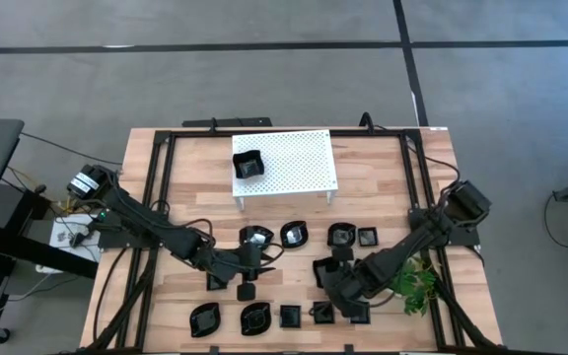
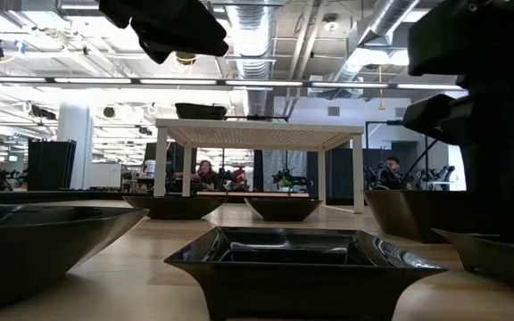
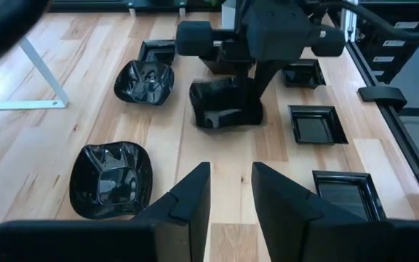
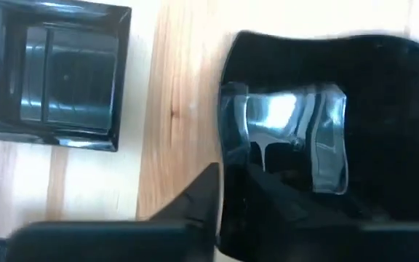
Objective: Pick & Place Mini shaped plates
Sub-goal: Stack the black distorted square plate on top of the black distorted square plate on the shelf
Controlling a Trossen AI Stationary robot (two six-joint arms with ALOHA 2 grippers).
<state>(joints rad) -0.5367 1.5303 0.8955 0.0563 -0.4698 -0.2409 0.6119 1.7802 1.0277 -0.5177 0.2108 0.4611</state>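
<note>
Between my right gripper's (image 4: 231,196) jaws sits the rim of a black wavy-edged plate (image 4: 318,131): in the right wrist view one finger (image 4: 195,196) lies outside the wall on the wood and the other reaches inside the dish, so the jaws are clamped on that rim. From above, this right gripper (image 1: 331,278) is low over the plate (image 1: 325,270), right of the tabletop's middle and toward its front edge. Just beside it in the wrist view lies a square plate (image 4: 49,76), flat on the wood and apart from the held one.

My left gripper (image 3: 231,193) has its jaws parted with nothing between them. From above, the left gripper (image 1: 254,258) hangs near the middle of the tabletop, pointing at the right arm. Past its fingers I see a wavy-edged plate (image 3: 113,178) close by, a second wavy one (image 3: 145,78) farther off, and small square plates (image 3: 317,124) to the side.

More black plates are scattered across the front half of the tabletop (image 1: 190,168), several in a row along the front edge (image 1: 256,318). One plate (image 1: 248,164) rests on the left end of the white perforated rack (image 1: 299,163) near the back edge. A green plant (image 1: 417,281) stands by the right edge, beside the right arm.
</note>
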